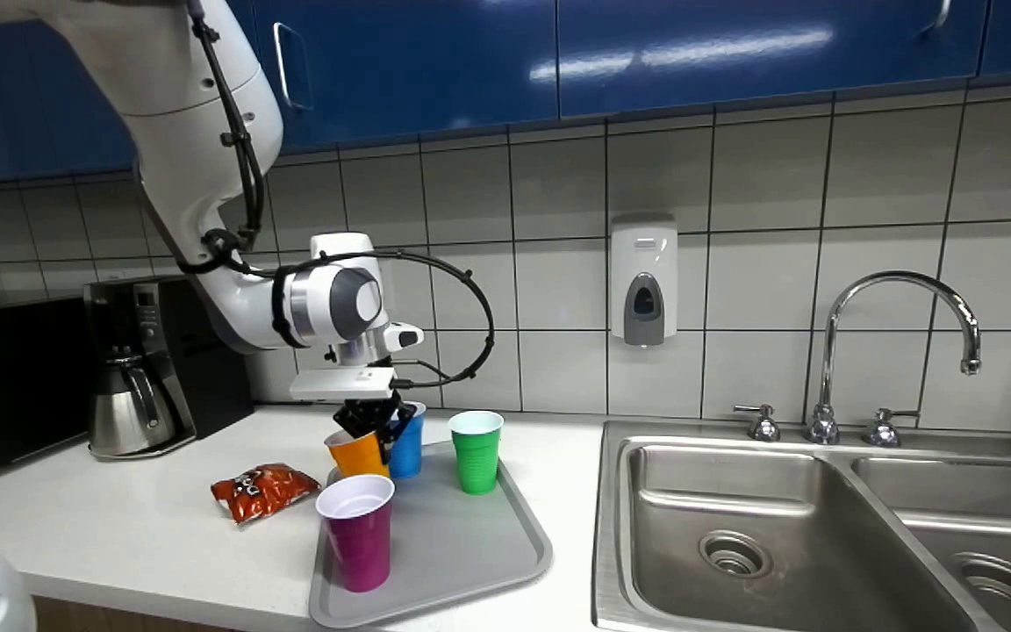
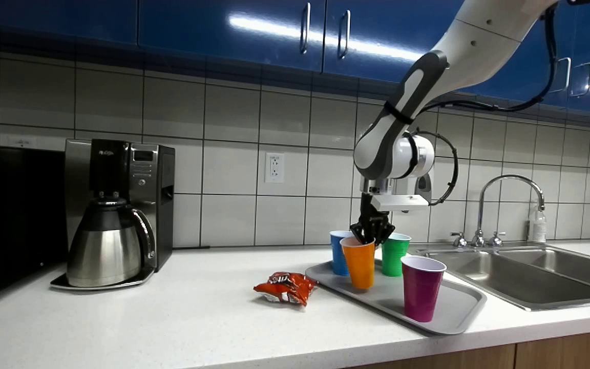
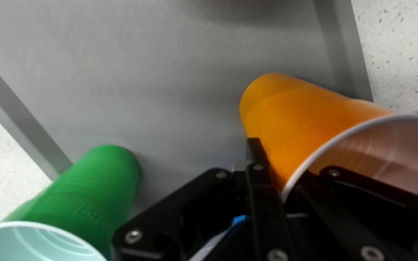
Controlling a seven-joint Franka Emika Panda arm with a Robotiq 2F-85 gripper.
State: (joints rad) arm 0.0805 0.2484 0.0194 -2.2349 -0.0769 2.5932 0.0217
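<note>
My gripper [image 1: 383, 437] is shut on the wall of an orange cup [image 1: 358, 455], near its white rim. In the wrist view one finger of the gripper [image 3: 276, 170] lies outside the orange cup [image 3: 296, 116] and the other reaches inside it. The orange cup is slightly tilted over the grey tray [image 1: 462, 549]; I cannot tell whether its base touches. A blue cup [image 2: 340, 261] stands close behind the gripper, mostly hidden in the wrist view. A green cup [image 1: 476, 456] stands beside it. A purple cup [image 1: 361, 540] stands upright at the tray's front.
A red snack bag [image 1: 264, 491] lies on the counter beside the tray. A coffee maker [image 2: 116, 215] stands along the wall. A steel double sink [image 1: 734, 518] with a faucet [image 1: 830, 351] is to the right of the tray. Blue cabinets [image 1: 418, 70] hang above.
</note>
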